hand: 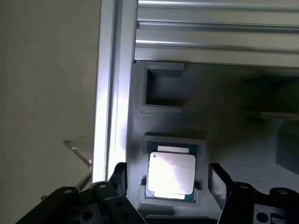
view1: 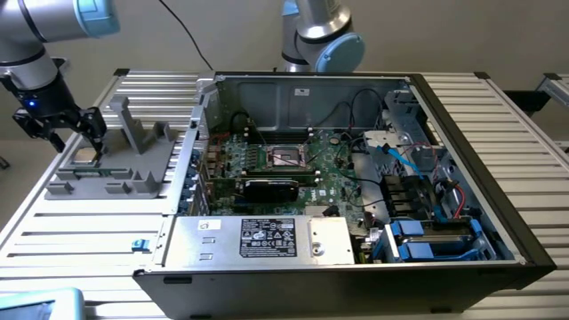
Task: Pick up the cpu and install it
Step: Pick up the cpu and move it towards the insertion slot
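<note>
Cpu in grey fixture recess; hand spread wide, flanking it

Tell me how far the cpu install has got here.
Done: the gripper is over the grey fixture. In hand: its open fingers flank the cpu, which lies in its recess, not gripped. Left: lifting it and seating it in the motherboard socket.
</note>
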`<state>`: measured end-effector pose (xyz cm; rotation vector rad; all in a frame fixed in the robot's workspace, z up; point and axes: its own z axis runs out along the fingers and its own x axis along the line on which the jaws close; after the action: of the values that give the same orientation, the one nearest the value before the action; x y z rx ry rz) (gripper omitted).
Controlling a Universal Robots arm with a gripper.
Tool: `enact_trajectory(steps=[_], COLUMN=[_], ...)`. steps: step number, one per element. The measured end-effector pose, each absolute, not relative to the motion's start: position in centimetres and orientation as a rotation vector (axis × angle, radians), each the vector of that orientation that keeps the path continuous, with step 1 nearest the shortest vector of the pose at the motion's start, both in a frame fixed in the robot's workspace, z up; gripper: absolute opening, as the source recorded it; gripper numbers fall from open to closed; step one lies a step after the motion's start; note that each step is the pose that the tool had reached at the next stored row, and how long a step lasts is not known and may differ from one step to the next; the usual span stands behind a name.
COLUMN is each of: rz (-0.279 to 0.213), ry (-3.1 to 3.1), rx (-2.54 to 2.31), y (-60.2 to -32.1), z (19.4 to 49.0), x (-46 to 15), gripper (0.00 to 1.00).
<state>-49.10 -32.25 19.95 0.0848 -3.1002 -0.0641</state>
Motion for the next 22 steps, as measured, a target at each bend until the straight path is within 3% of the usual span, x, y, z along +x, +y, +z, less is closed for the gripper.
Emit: enact_trajectory(steps=[22], rz=[-0.071], ry=[-3.087], rx=[0.084], y=[-32.25], z=[19.26], x=[-48.78], gripper=[0.8])
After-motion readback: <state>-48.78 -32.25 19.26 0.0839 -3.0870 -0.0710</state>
